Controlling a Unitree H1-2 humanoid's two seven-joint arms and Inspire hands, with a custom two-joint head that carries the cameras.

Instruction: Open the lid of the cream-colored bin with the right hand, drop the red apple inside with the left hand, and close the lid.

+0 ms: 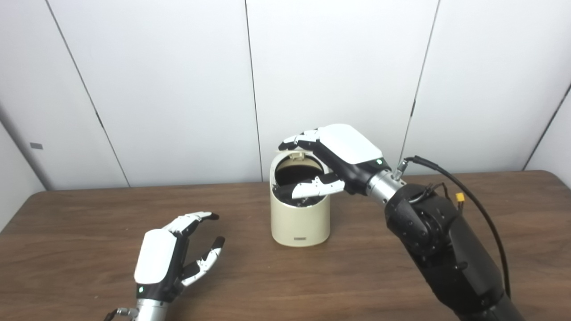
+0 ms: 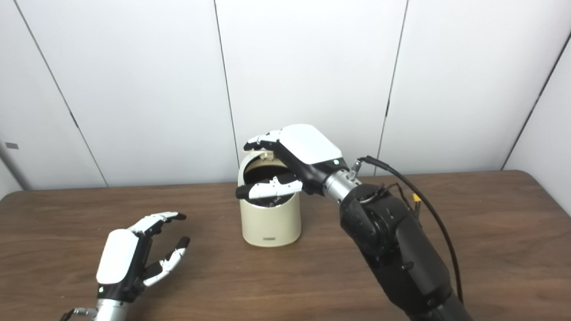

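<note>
Cream-coloured bin (image 1: 299, 223) stands mid-table, its lid (image 1: 298, 167) tipped up; the right hand (image 1: 332, 156) arches over the rim, fingers on the lid, thumb across the opening. Near left, the left hand (image 1: 171, 256) rests released, fingers spread, grasping nothing.

Count on the table (image 1: 89, 214): one cream-colored bin (image 1: 299, 223), with one lid (image 1: 298, 156) tilted up at the rim of its opening. Two robot hands in view: one left hand (image 1: 171, 258), one right hand (image 1: 334, 156), each on its own arm. Behind the table, the white wall (image 1: 178, 89) shows four dark seams between panels.
</note>
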